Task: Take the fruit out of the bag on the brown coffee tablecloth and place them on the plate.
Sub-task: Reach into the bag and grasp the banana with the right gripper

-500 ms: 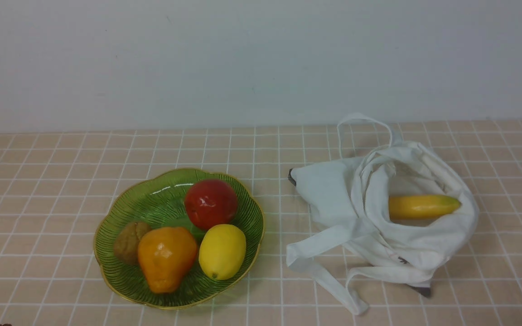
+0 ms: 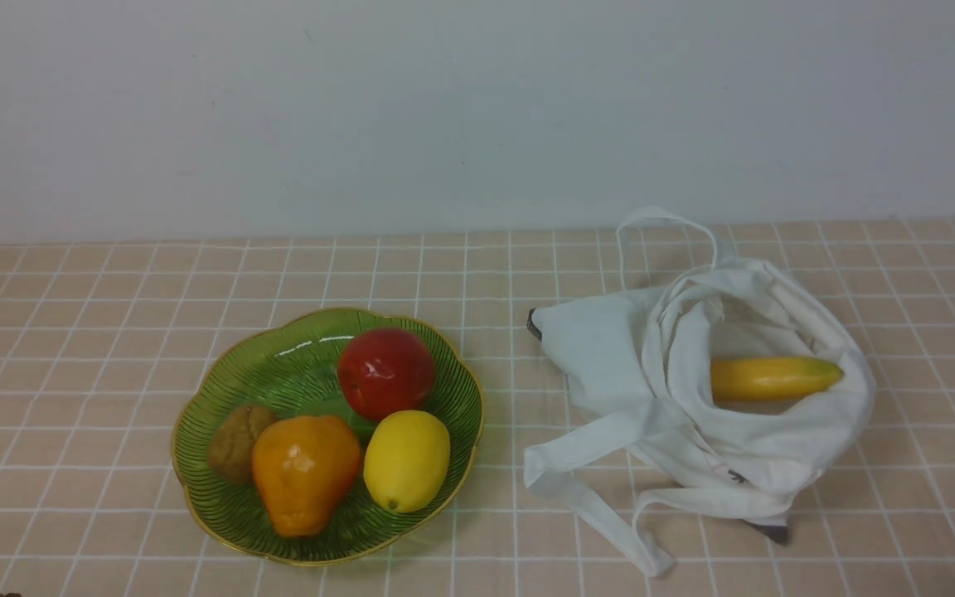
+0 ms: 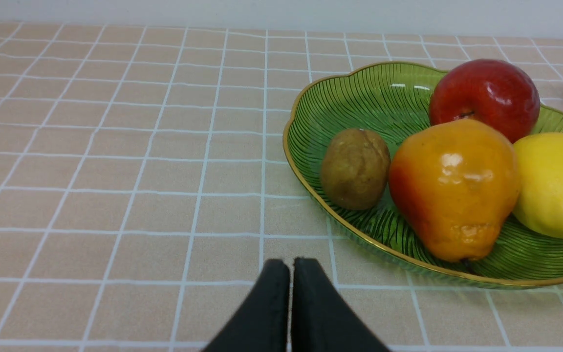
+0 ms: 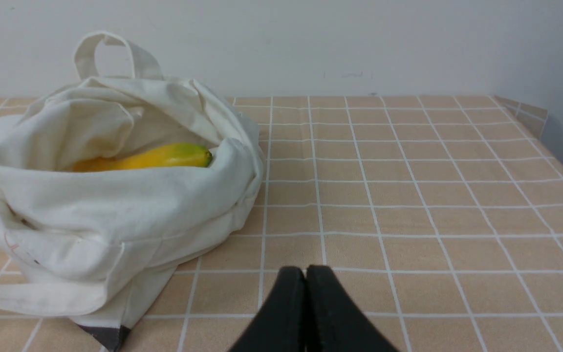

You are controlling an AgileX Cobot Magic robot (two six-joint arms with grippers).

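Both claws sit low over the brown coffee tablecloth [image 2: 71,332], a tan-pink cloth ruled in thin white squares that runs flat to a plain pale wall [image 2: 444,108] at the back. The left gripper [image 3: 291,266] is clenched, black fingers pressed tip to tip with nothing between them, only bare grid straight ahead of it. Ahead of it and off to one side is the plate [image 3: 359,93], green ribbed glass with a gold scalloped rim. It carries a brown fruit [image 3: 355,167] nearest the claw, an orange pear [image 3: 452,188] just beside that, a yellow lemon [image 3: 557,183], and a red apple [image 3: 484,95] on the far side.

The right gripper [image 4: 305,271] is clenched too and holds nothing, its tips over open cloth. Ahead of it and to one side slumps the bag [image 4: 115,215], white and soft, mouth sagging open toward the claw, one strap loop standing up against the wall. The fruit [image 4: 154,156], a glossy yellow banana with a greenish tip, lies inside, well apart from the fingers. On the side of this claw away from the bag, the cloth's far edge turns up against a second wall.
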